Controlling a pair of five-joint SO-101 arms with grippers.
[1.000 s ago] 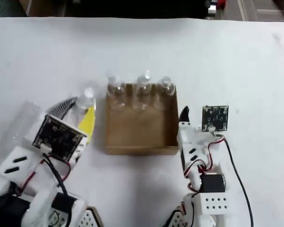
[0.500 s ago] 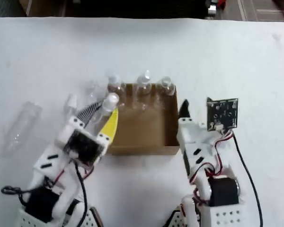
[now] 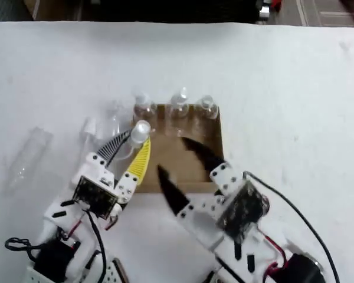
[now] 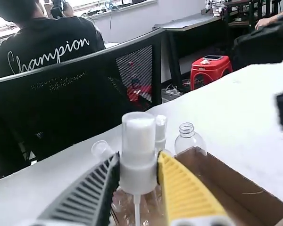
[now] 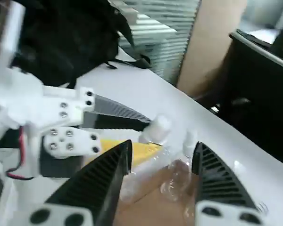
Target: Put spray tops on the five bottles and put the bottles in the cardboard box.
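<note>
On the white table point(image 3: 283, 76), the left pincer point(image 3: 135, 140) clamps a bottle's spray top point(image 3: 140, 131) at the left edge of the cardboard box point(image 3: 219, 127). The right pincer point(image 3: 173, 155) gapes wide over the box.

White table point(image 3: 283, 71), black chair point(image 4: 140, 66), red stool point(image 4: 211, 70)

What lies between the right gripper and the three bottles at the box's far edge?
Bare box floor, in the high view: the open right gripper hangs above the cardboard box, short of the three bottles.
</note>
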